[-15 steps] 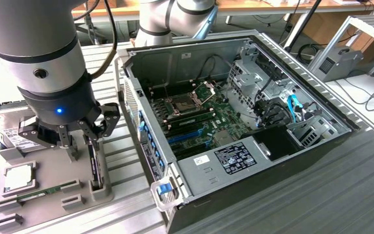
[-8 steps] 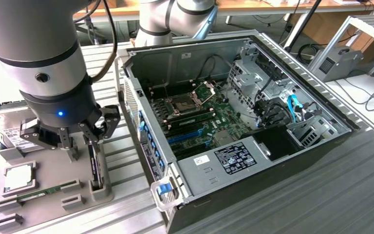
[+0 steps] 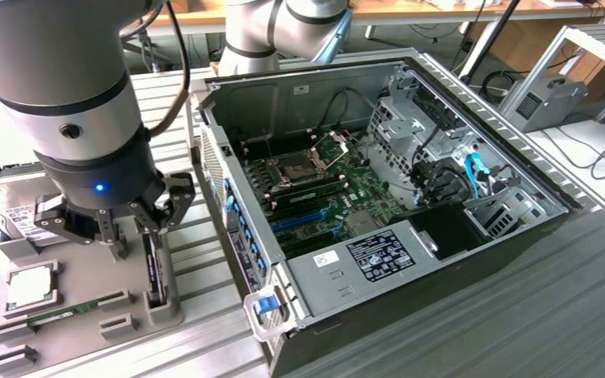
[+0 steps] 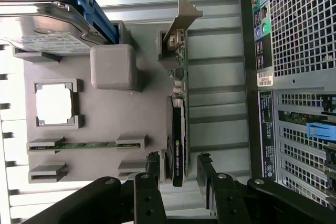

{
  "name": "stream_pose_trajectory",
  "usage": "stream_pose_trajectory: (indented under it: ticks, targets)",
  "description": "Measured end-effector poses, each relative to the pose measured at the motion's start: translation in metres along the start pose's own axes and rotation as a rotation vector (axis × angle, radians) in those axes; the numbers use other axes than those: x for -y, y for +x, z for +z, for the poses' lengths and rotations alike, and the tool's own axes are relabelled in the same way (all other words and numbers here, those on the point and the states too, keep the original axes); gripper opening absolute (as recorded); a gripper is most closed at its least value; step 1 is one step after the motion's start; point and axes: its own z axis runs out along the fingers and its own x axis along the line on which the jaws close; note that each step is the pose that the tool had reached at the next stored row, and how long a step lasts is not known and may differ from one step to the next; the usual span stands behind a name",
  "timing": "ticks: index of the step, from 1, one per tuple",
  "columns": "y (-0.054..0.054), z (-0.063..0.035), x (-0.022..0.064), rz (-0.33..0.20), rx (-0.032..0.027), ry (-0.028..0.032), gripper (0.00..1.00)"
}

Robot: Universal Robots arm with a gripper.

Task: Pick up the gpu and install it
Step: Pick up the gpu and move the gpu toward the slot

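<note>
Standing on its long edge in a slot of the gray tray (image 4: pixel 105 114), the one gpu (image 4: pixel 178 129) sits at the tray's side nearest the computer case (image 4: pixel 299 35), not yet lifted. The single end effector (image 4: pixel 178 174) is open: its two black fingers (image 4: pixel 152 174) stand on either side of the card's far end (the end away from the silver bracket), with a gap visible at the finger on the case side.

Counted on the same tray: one hard drive (image 4: pixel 47 24) with a blue carrier beside it, one square processor chip (image 4: pixel 55 103) in a framed pocket, one narrow memory stick (image 4: pixel 86 144) lying between two holders, and one plain gray block (image 4: pixel 113 66). One computer case lies open on the slatted metal counter (image 3: pixel 218 339).

The wrist view gives the gpu's thin green edge, its dark cooler side and the bent silver bracket, plus the case's perforated back panel and ports. The exterior view shows the gpu (image 3: pixel 155 268) as a dark strip under the end effector (image 3: pixel 139 236), the arm above it, and the inside of the case (image 3: pixel 313 276): one green mainboard (image 3: pixel 334 197) with a bare processor socket, blue slots, black cables and a labelled metal box.
</note>
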Motion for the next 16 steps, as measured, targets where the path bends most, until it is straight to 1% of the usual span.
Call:
stream_pose_trajectory:
  ticks: [16]
  targets:
    - [0.0, 0.0106, 0.0013, 0.0, 0.0, 0.0001, 0.42]
